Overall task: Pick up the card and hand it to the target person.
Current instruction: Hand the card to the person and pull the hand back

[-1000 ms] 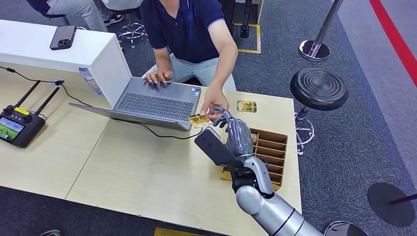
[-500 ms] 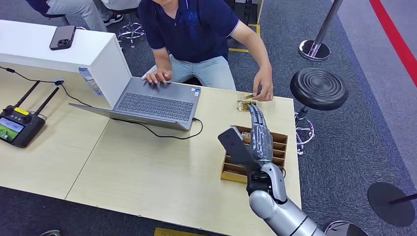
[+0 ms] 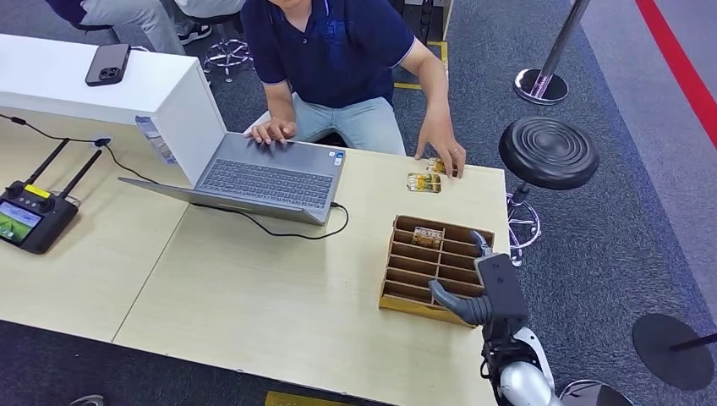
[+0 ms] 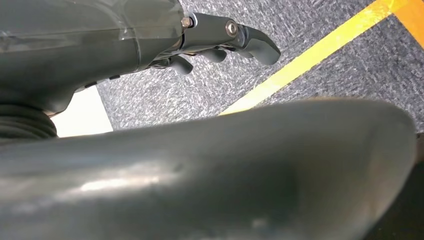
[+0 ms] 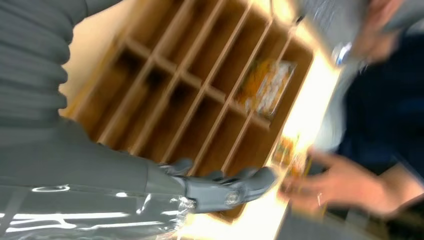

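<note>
right hand [image 3: 473, 292]: lower right of the head view, at the near right corner of the wooden slotted box [image 3: 406, 254]; grey thumb juts toward the frame's left, fingers apart and loosely extended, nothing held. in the right wrist view the right hand [image 5: 220, 186] lies just over the box [image 5: 150, 80], fingers slightly curled and bare

left hand [image 4: 220, 42]: upper centre of the left wrist view, above grey carpet with a yellow floor line [image 4: 310, 55]; fingers curled inward, nothing in them

card [image 3: 436, 166]: upper centre-right of the head view, on the far edge of the table [image 3: 254, 296], under the fingertips of the person's hand [image 3: 441, 145]

second card [image 3: 424, 183]: flat on the table just below the first, apart from the hand

third card [image 3: 427, 237]: lying in a far slot of the box; in the right wrist view, blurred, third card [image 5: 265, 85]

person [image 3: 338, 51]: top centre, dark blue shirt, seated; other hand on the laptop [image 3: 254, 178]

laptop: centre left, open, a black cable running from its right side

remote controller [image 3: 30, 211]: left edge, two antennas

phone [image 3: 107, 64]: upper left, on the white box [image 3: 76, 89]

black stool [image 3: 548, 152]: right, on the carpet beside the table
</note>
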{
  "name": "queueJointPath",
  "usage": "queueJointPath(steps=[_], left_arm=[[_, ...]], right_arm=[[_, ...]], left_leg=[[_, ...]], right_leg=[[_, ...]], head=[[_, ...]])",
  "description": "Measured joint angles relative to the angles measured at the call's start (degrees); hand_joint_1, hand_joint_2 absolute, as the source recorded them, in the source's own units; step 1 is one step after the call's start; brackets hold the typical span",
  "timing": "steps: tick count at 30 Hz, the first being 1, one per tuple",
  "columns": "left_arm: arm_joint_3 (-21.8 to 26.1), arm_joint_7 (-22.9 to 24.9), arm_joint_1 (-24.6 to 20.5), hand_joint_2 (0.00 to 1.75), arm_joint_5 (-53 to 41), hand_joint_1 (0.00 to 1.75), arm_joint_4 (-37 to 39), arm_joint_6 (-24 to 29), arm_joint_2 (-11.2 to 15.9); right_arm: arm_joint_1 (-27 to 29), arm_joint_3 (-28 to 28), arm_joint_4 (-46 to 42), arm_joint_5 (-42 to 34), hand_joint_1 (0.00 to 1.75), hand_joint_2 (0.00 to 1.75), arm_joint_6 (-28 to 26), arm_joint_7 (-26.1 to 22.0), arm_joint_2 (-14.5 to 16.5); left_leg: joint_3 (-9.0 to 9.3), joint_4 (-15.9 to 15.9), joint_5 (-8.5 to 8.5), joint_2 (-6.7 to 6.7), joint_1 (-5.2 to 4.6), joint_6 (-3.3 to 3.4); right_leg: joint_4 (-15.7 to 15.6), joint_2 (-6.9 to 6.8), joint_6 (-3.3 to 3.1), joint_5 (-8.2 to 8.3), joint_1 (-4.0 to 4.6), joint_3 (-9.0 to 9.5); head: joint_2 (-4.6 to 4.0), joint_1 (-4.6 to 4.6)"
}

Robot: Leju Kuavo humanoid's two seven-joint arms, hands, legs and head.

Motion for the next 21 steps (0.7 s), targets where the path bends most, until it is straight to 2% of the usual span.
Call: queueJointPath(steps=[6,21], left_arm=[[0.29,-2.21,-0.12,0.00,-0.63,0.00,0.23,-0.47,-0.01],[1.18,-2.51,-0.11,0.00,-0.76,0.00,0.15,-0.66,-0.06]], right_arm=[[0.09,0.94,0.39,-6.55,0.00,1.75,4.64,-2.65,-0.39],[-1.68,5.02,0.05,-1.33,0.00,1.75,1.65,-0.37,-0.84]], left_leg=[[-0.04,0.00,0.02,0.24,-0.03,-0.02],[0.03,-0.04,0.00,0.42,-0.02,-0.03]], right_leg=[[0.04,0.24,-0.02,0.08,-0.02,-0.11],[0.02,0.44,-0.02,0.12,-0.01,-0.12]], head=[[0.00,0.00],[0.00,0.00]])
